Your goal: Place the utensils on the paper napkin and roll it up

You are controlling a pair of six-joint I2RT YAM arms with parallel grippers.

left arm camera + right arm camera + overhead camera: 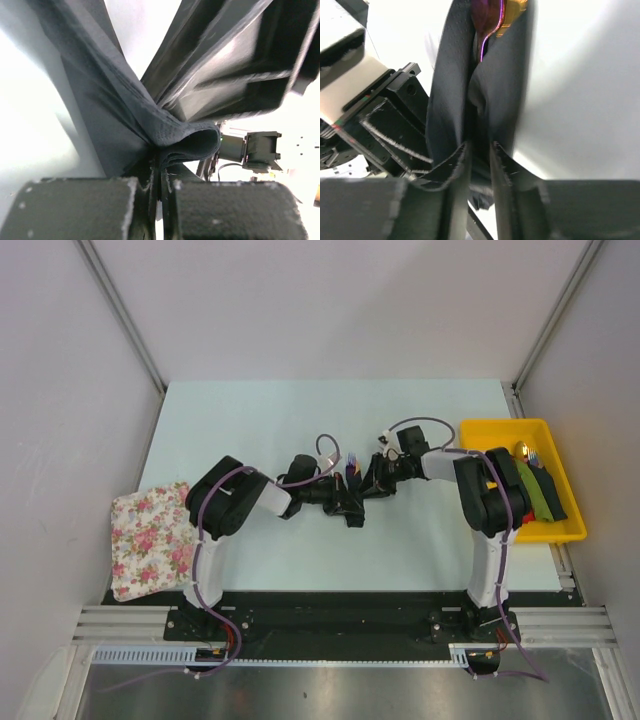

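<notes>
The left fingers (75, 210) pinch the black paper napkin (115, 115). The right fingers (560, 210) sit around it, utensils (512, 12) inside; I cannot tell if they squeeze.

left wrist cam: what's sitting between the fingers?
A fold of the black paper napkin, pinched between the left fingers. The left wrist view shows it.

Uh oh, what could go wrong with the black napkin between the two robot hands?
The thin paper napkin is pinched in the left gripper while the right gripper sits around it too, so a tug apart might tear it. The utensils poke out of one end and could slip out if the wrap loosens.
</notes>
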